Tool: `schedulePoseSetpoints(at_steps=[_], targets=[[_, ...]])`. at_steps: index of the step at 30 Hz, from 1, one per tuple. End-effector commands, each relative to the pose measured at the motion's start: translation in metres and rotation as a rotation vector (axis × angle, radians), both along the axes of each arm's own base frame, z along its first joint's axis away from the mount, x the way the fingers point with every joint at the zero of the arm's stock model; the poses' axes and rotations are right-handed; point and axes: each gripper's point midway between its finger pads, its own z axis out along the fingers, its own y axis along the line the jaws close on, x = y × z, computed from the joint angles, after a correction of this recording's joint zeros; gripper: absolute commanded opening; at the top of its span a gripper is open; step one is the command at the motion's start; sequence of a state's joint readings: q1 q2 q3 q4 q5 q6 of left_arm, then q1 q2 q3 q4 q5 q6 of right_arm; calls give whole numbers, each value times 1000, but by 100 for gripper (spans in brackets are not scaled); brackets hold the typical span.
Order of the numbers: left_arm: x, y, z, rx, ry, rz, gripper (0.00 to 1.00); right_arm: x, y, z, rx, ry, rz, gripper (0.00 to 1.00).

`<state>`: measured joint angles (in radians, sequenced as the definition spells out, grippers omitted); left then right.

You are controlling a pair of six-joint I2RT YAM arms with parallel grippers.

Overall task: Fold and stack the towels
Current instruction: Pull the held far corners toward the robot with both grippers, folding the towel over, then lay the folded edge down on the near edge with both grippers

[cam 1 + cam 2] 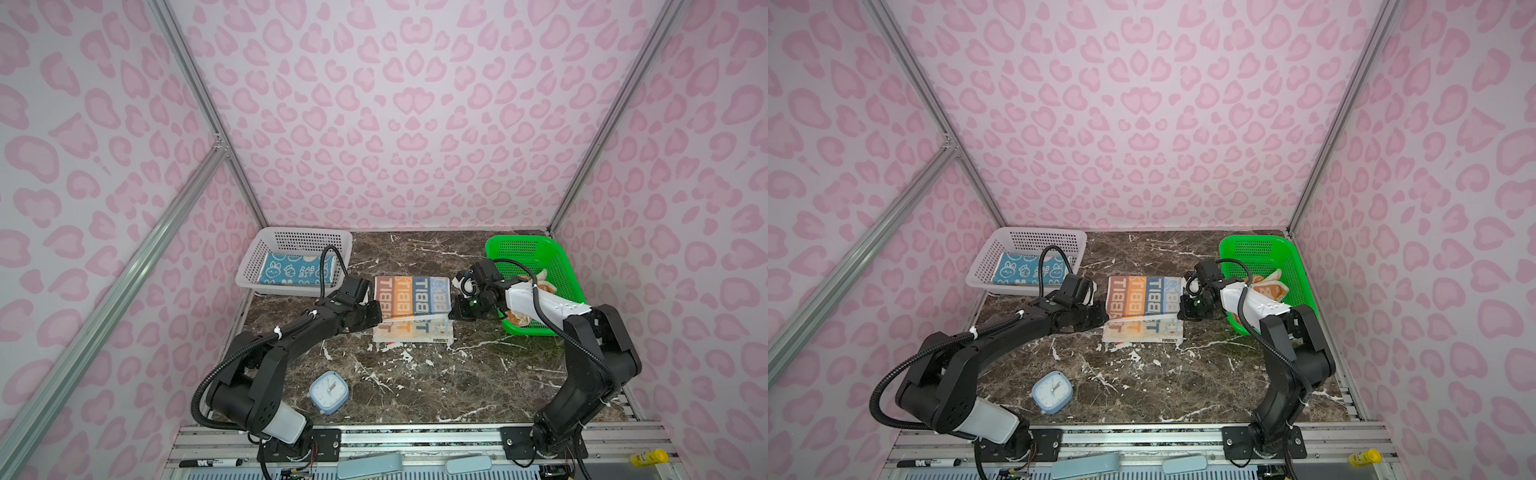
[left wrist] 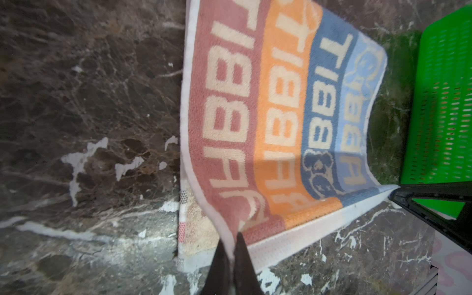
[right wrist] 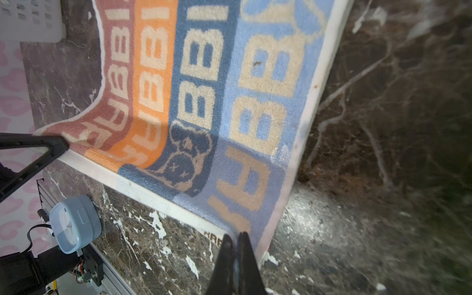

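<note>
The striped towel (image 1: 411,299) sits mid-tabletop (image 1: 457,374), between the two baskets; its coloured bands (brick, orange, dark blue, pale blue) carry mirrored "RABBIT" lettering.

The left gripper (image 1: 372,318) is pressed together on the towel's left corner, and the left wrist view shows the white hem pinched between the black fingertips (image 2: 242,245). The right gripper (image 1: 454,312) is likewise closed on the right corner (image 3: 236,236); the hem stretches taut between the two, raised off the tabletop. Under that raised edge a cream part of the same towel lies flat, with a small "RABBIT" tag at its near edge.

The blue towel (image 1: 291,270) lies folded flat inside the white basket (image 1: 307,241) at the far left; the orange towel (image 1: 1268,289) lies crumpled in the green basket (image 1: 519,249) at the far right, partly hidden behind the right arm.

A pale blue clock (image 1: 328,392) stands on the near tabletop, well apart from the striped towel and close to the left arm's base.
</note>
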<state>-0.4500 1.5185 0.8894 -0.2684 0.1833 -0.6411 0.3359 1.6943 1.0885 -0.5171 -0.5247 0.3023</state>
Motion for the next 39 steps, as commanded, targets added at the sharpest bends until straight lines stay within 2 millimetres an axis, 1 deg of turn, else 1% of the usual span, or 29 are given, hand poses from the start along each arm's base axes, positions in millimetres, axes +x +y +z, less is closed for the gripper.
schedulePoseSetpoints(at_steps=[1, 4, 7, 9, 12, 15, 20, 24, 27, 29, 31, 36, 37, 39], targets=[[-8, 25, -5, 116, 25, 51, 2, -8, -26, -7, -142, 19, -41, 0], [-14, 25, -11, 111, 37, 51, 3, -15, -25, -12, -151, 29, -34, 0], [-21, 28, -22, 119, 57, 54, 3, -24, -23, -26, -162, 50, -21, 0], [-26, 27, -29, 115, 70, 48, 3, -30, -23, -38, -175, 66, -20, 0], [-33, 26, -42, 133, 97, 36, 3, -36, -24, -55, -182, 92, -20, 0], [-38, 26, -55, 144, 119, 28, 2, -38, -24, -66, -188, 109, -21, 0], [-40, 29, -67, 167, 142, 29, 3, -40, -24, -73, -196, 119, -17, 0], [-40, 27, -70, 167, 150, 24, 3, -41, -25, -75, -201, 122, -16, 0], [-38, 26, -70, 168, 151, 23, 3, -40, -25, -73, -202, 118, -15, 0], [-35, 24, -65, 166, 141, 21, 3, -37, -24, -66, -199, 104, -14, 0], [-29, 24, -55, 169, 120, 22, 3, -34, -24, -56, -199, 87, -14, 0], [-18, 23, -22, 161, 46, 26, 3, -28, -26, -26, -208, 29, -19, 0], [-17, 23, -17, 155, 35, 25, 3, -28, -27, -21, -208, 22, -20, 0], [-19, 23, -14, 152, 31, 25, 3, -30, -27, -14, -202, 12, -18, 0]])
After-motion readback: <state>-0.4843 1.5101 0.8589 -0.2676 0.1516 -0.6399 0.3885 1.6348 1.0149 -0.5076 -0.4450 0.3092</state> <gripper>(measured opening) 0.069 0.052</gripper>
